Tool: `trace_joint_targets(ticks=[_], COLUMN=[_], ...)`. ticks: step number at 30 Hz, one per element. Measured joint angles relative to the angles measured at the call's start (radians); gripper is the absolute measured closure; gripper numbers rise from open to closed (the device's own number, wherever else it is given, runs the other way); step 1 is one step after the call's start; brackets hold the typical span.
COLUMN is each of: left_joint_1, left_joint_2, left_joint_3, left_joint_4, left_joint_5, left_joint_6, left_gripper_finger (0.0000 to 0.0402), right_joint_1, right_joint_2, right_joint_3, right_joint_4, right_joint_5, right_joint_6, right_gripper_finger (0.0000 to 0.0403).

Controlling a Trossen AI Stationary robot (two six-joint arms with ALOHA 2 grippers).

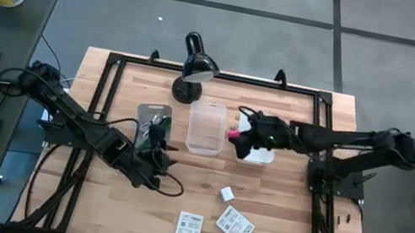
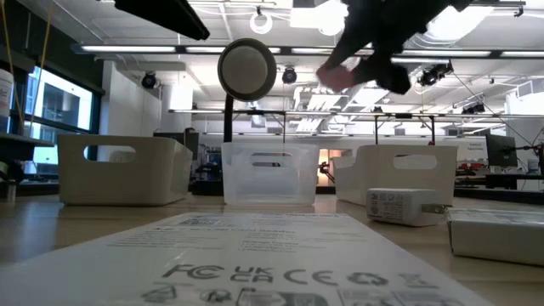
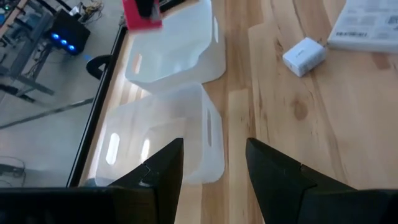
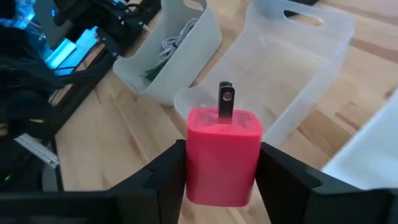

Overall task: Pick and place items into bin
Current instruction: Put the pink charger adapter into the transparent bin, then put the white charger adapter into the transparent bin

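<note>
My right gripper (image 1: 236, 136) is shut on a pink cube with a metal prong (image 4: 224, 149). It holds the cube above the gap between the clear bin (image 1: 206, 126) and a white bin (image 1: 259, 153). My left gripper (image 1: 154, 157) is open and empty, just near of a grey bin (image 1: 153, 117) that holds cords (image 4: 171, 43). A small white block (image 1: 226, 194) and two white printed packets (image 1: 187, 230) (image 1: 234, 225) lie flat on the table near its front edge. My right gripper pinches the pink cube by two opposite sides (image 4: 194, 163) between its two fingers. The fingers come from the table's right. The cube is lifted clear over the clear bin's rim (image 4: 186, 96), and its prong (image 4: 226, 99) points away from the wrist.
A black desk lamp (image 1: 195, 67) stands at the far edge behind the bins. In the low view the three bins (image 2: 268, 174) stand in a row, with the white block (image 2: 399, 206) and a packet (image 2: 255, 255) in front. A desk with keyboard and mouse stands left of the table.
</note>
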Motion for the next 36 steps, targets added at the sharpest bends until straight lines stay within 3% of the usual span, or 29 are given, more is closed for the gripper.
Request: trace_joint_targets(ticks=[10, 14, 29, 33, 36], left_joint_1=[-0.001, -0.001, -0.001, -0.001, -0.001], left_joint_2=[-0.024, -0.024, -0.024, -0.024, -0.023], left_joint_3=[0.0, 0.0, 0.0, 0.0, 0.0], left_joint_4=[-0.04, -0.041, -0.043, -0.043, -0.043], left_joint_5=[-0.011, -0.011, -0.022, -0.022, -0.022], left_joint_6=[-0.055, -0.076, -0.08, -0.079, -0.079], left_gripper_finger=[0.0241, 0.0241, 0.0241, 0.0241, 0.0241], right_joint_1=[-0.11, -0.151, -0.183, -0.146, -0.088], right_joint_2=[0.21, 0.265, 0.217, 0.207, 0.172], right_joint_3=[0.0, 0.0, 0.0, 0.0, -0.001], right_joint_4=[0.292, 0.323, 0.287, 0.234, 0.179], right_joint_5=[-0.115, -0.159, -0.212, -0.285, -0.264], right_joint_6=[-0.033, -0.057, -0.137, -0.138, -0.156], right_gripper_finger=[0.0251, 0.0265, 0.027, 0.027, 0.027])
